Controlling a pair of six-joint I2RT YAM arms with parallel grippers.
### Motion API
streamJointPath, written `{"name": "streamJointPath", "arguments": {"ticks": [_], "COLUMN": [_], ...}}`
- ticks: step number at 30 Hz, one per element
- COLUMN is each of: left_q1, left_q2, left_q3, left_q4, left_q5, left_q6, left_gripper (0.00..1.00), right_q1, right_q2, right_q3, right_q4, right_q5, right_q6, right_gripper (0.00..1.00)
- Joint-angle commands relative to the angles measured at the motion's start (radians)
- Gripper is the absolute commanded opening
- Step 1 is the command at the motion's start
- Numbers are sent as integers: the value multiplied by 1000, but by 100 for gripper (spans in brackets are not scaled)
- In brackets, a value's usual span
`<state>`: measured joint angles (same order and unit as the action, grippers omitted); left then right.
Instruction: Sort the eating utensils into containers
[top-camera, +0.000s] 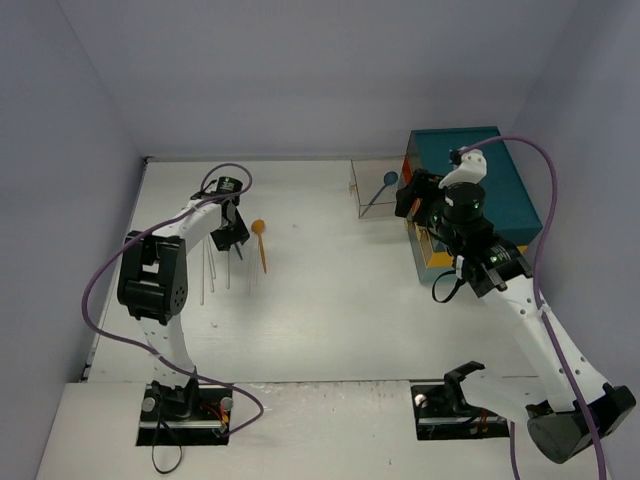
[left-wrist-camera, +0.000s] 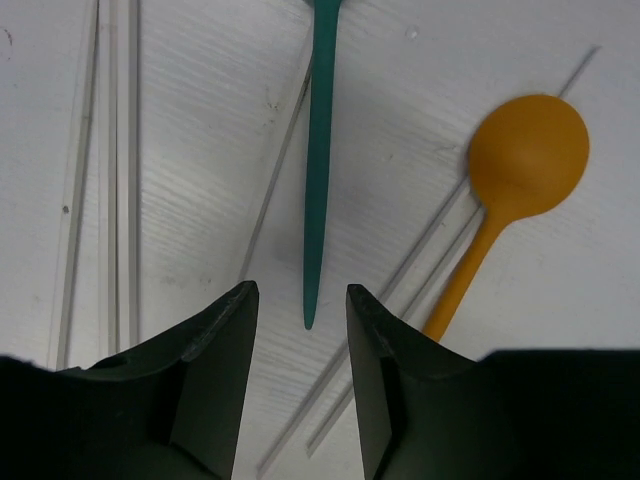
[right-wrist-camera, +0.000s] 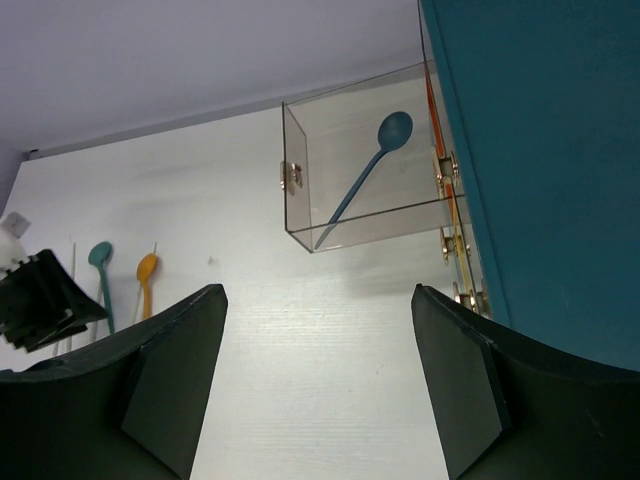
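Dark fingers (left-wrist-camera: 215, 380) of the left end effector (left-wrist-camera: 300, 295) stand apart, low over the bench (top-camera: 330, 320). The handle tip of a teal spoon (left-wrist-camera: 320, 150) lies on the bench in the gap between them, and neither jaw touches it. Just beside it lie an orange spoon (left-wrist-camera: 528, 155) and several clear utensils (left-wrist-camera: 120, 150), all loose on the bench toward its left edge.

Near the far right corner, a clear drawer is pulled out of the teal chest (top-camera: 480, 180). It holds a single blue spoon (right-wrist-camera: 395, 130) leaning inside. The right end effector (right-wrist-camera: 318, 295) hangs in front of that drawer, jaws wide and empty.

The sort looks barely begun, with one piece binned and the left-edge group yet to be moved. The teal spoon seems to be the next pick. More drawers show, closed, in the chest.
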<state>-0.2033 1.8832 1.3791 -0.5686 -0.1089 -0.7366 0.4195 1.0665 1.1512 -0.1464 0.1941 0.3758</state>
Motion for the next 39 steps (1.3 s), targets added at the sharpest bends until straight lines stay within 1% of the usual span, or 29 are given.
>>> {"name": "streamJointPath", "arguments": {"ticks": [1,3,6,7,13,15,20,24,27,31,33,36,39], "left_q1": [16,16,16,16,18,16,5,-32,-94,-171,-228,-295,-353], "left_q2": [29,61,100,115,171,173,83,-63,-190,-305,-371,-428,-477], "left_q3": [77,91,108,112,130,141,170,195,200,165,142,101,77], "left_q4": [20,21,21,21,19,18,18,29,66,148,194,236,275], "left_q5": [-12,-9,-12,-13,-20,-23,-1,11,39,150,199,265,294], "left_q6": [-18,-10,2,3,11,19,74,168,239,327,346,355,342], "left_gripper": [37,36,31,26,8,0,0,0,0,0,0,0,0], "right_q1": [-3,-2,-4,-3,-2,-1,1,19,55,123,137,145,150], "right_q2": [-67,-85,-111,-116,-124,-117,-84,-34,8,89,120,177,233], "right_q3": [-24,-42,-66,-69,-74,-65,-23,24,61,134,161,208,259], "right_q4": [7,-1,-16,-22,-34,-36,-37,-36,-35,-30,-22,-9,15], "right_q5": [-37,-38,-48,-48,-57,-74,-168,-267,-305,-329,-340,-359,-386], "right_q6": [35,46,62,67,68,58,29,20,16,20,26,35,45], "right_gripper": [72,72,72,72,73,73,73,74,74,73,73,73,73]}}
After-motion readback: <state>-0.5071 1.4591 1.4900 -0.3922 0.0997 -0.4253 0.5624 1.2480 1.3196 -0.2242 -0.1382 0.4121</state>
